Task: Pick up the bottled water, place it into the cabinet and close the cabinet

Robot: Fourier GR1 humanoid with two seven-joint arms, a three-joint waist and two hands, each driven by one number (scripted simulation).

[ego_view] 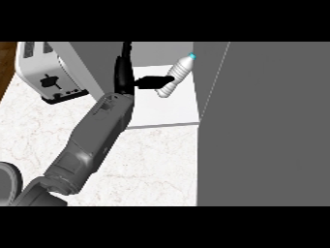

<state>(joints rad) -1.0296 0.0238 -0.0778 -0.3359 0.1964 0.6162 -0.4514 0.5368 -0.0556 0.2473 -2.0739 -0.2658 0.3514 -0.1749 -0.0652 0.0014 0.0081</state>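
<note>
Tilting bottled water (176, 76), cap upper-right

- My left hand (144, 82) reaches in at the far side; its fingers hide part of the bottled water (176, 76)
- The toaster (48, 72) at far left is cut by the frame's top
- The grey cabinet door (275, 121) blocks everything on the right
</note>
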